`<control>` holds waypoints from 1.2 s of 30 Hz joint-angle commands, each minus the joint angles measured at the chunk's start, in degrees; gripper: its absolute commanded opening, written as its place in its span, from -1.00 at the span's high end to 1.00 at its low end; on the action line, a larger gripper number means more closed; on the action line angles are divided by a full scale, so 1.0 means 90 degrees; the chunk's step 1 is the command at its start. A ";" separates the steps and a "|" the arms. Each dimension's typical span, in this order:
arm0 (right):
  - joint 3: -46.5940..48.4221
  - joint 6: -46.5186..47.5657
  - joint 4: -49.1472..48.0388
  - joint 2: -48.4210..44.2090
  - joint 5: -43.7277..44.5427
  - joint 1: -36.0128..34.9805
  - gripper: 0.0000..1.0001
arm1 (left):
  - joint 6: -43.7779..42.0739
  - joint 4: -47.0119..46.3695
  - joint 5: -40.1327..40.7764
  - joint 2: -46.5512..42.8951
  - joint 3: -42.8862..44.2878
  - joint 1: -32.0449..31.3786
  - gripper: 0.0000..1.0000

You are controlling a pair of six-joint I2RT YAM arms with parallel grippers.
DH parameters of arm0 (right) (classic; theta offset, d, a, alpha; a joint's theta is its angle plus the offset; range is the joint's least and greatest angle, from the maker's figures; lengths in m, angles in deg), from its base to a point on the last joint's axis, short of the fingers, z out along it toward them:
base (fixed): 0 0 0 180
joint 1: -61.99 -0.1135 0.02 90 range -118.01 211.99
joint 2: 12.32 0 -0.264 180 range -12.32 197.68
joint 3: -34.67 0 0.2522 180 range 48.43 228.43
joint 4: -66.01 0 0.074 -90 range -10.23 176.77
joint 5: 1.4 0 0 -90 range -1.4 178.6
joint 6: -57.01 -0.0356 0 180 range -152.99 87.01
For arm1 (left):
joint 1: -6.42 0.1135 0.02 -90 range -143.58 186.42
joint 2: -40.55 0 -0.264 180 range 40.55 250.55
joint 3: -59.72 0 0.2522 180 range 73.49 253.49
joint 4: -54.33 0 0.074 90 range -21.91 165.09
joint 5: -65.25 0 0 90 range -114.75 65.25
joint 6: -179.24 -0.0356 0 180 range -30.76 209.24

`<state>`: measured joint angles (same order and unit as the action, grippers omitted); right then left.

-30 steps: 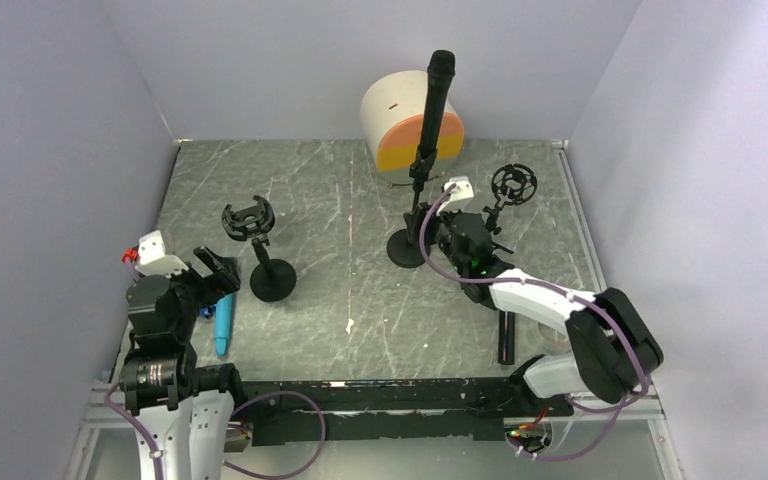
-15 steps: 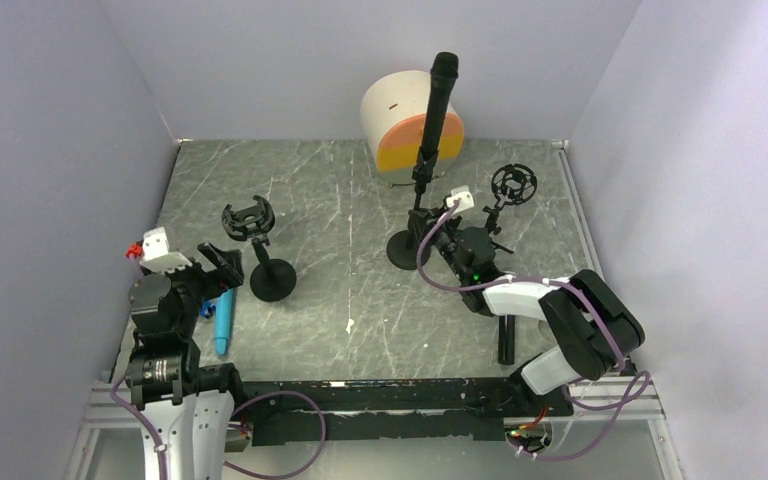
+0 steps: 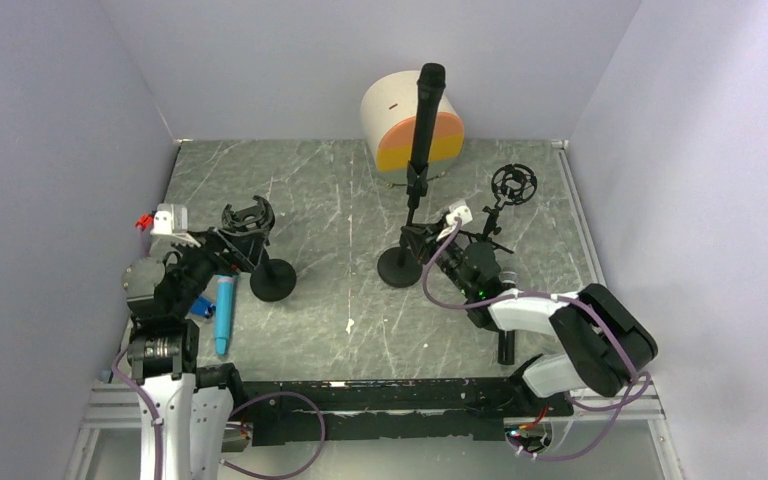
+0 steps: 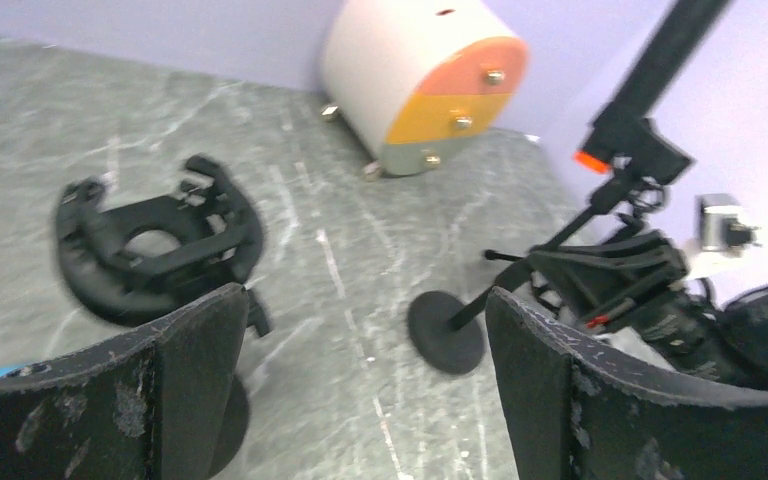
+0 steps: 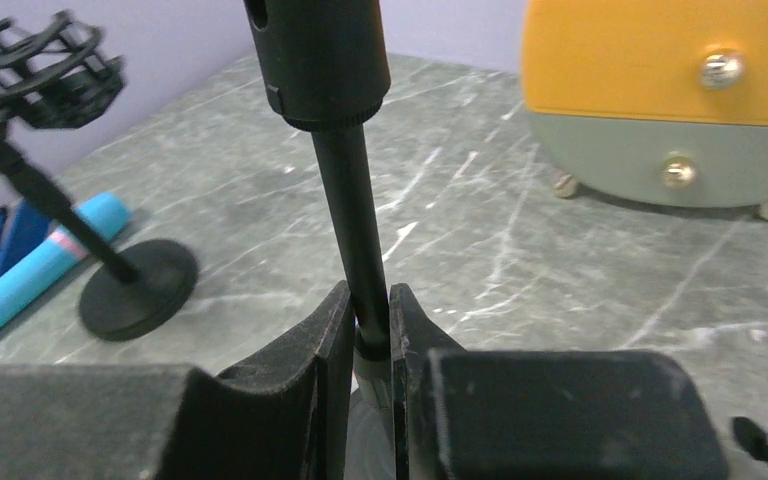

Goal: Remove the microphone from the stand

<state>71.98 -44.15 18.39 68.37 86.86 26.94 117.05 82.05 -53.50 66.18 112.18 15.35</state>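
The black microphone (image 3: 425,105) stands upright in the clip of its stand (image 3: 412,215), whose round base (image 3: 398,268) rests on the table's middle. My right gripper (image 3: 438,250) is shut on the stand's thin pole well above the base; in the right wrist view the gripper (image 5: 368,300) pinches that pole (image 5: 352,220) below the clip (image 5: 315,60). My left gripper (image 3: 235,248) is open at the left, empty, beside another stand. In the left wrist view, the gripper (image 4: 360,340) frames the stand's base (image 4: 445,330) and the microphone (image 4: 665,50) far ahead.
An empty shock-mount stand (image 3: 252,220) is right by the left gripper. A second small mount (image 3: 513,185) stands at the back right. A white and orange cylinder (image 3: 400,125) lies behind the microphone. A blue tube (image 3: 223,310) and a black rod (image 3: 505,345) lie near the front.
My right gripper has shut on the stand's pole, and stand and microphone have shifted slightly left. The left arm has swung forward toward the empty mount.
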 commanded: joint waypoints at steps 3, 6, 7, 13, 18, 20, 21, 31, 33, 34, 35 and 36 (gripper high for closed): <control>-0.0206 -0.0050 -0.0253 -0.0539 0.0371 -0.1156 0.85 | 0.0663 -0.1737 -0.1797 0.0349 -0.0330 0.0033 -0.82; -0.0276 -0.0059 -0.0258 -0.0549 0.0983 -0.1663 0.85 | 0.0585 -0.1576 -0.2015 0.0468 -0.0279 0.0010 -0.80; -0.0323 -0.0091 -0.0340 -0.0534 0.1172 -0.1807 0.85 | 0.0534 -0.1562 -0.2037 0.0493 -0.0263 -0.0004 -0.80; -0.0458 -0.0143 -0.0503 -0.0514 0.2121 -0.2775 0.84 | 0.0203 -0.1019 -0.1995 0.0529 -0.0209 -0.0319 -0.75; -0.0728 -0.0334 -0.0985 -0.0379 0.2866 -0.3396 0.84 | 0.0056 -0.1166 -0.1873 0.0624 -0.0403 -0.1015 -0.74; -0.0673 -0.0340 -0.0845 -0.0386 0.3241 -0.3704 0.84 | -0.0178 -0.1019 -0.1520 0.0709 -0.0371 -0.1541 -0.72; -0.0633 -0.0319 -0.0799 -0.0369 0.3419 -0.3853 0.84 | -0.0314 -0.0934 -0.1254 0.0755 -0.0346 -0.1815 -0.72; -0.0200 -0.0281 -0.0718 0.0087 0.4618 -0.4582 0.72 | -0.0651 -0.1439 0.0298 0.1301 -0.0557 -0.3876 -0.62; -0.0158 -0.0357 -0.0621 0.0081 0.4564 -0.4601 0.66 | -0.0772 -0.1764 0.0440 0.1395 -0.0644 -0.4250 -0.58; -0.0152 -0.0395 -0.0592 0.0065 0.4539 -0.4599 0.61 | -0.0914 -0.1791 0.0592 0.1455 -0.0651 -0.4455 -0.58; -0.0155 -0.0425 -0.0570 0.0041 0.4518 -0.4601 0.58 | -0.1036 -0.1825 0.0775 0.1496 -0.0661 -0.4646 -0.58; -0.0164 -0.0445 -0.0530 0.0010 0.4480 -0.4601 0.54 | -0.1144 -0.1900 0.0959 0.1527 -0.0687 -0.4833 -0.58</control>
<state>69.16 -43.80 12.94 68.72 127.23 -13.61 111.65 70.92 -51.58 78.83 106.41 -22.90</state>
